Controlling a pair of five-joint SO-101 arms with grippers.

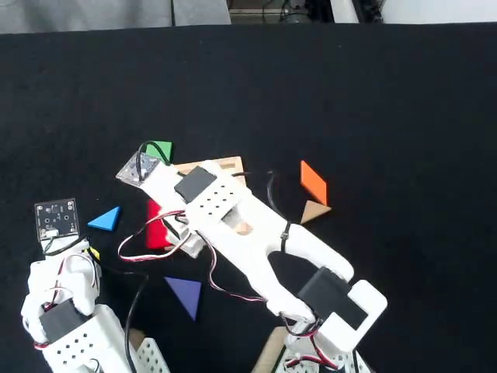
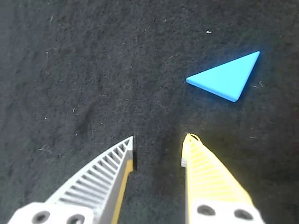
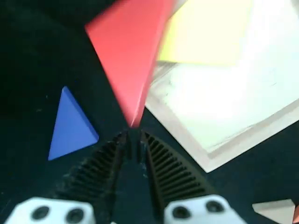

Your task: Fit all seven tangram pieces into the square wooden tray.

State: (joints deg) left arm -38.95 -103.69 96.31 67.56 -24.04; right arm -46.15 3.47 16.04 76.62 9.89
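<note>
Seen from above, the left arm sits at about 8 o'clock on the black table (image 1: 311,93). The left gripper (image 2: 158,142) is spread open, with bare cloth showing between its white and yellow fingers and nothing held. The light blue triangle (image 1: 105,219) lies flat on the table near the tips, at roughly 1 o'clock from them and apart from them.

Further right, the red triangle (image 3: 128,51) is pinched by one corner in the right gripper (image 3: 134,140), whose dark jaws are closed on that tip. The rest of the piece reaches over the edge of the square wooden tray (image 3: 212,158), beside the yellow piece (image 3: 210,30) lying on the tray's pale floor. Whether the red piece rests on the rim cannot be made out.

From above, the green square (image 1: 161,149) is at 12 o'clock from the red one, near the tray's corner. The dark blue triangle (image 1: 185,294) lies on the table at about 6 o'clock from the right gripper. The right arm lies across most of the tray.

Outside the tray, at 3 o'clock from it, sits the orange parallelogram (image 1: 314,183). The tan triangle (image 1: 314,211) is just beside it at 6 o'clock
</note>
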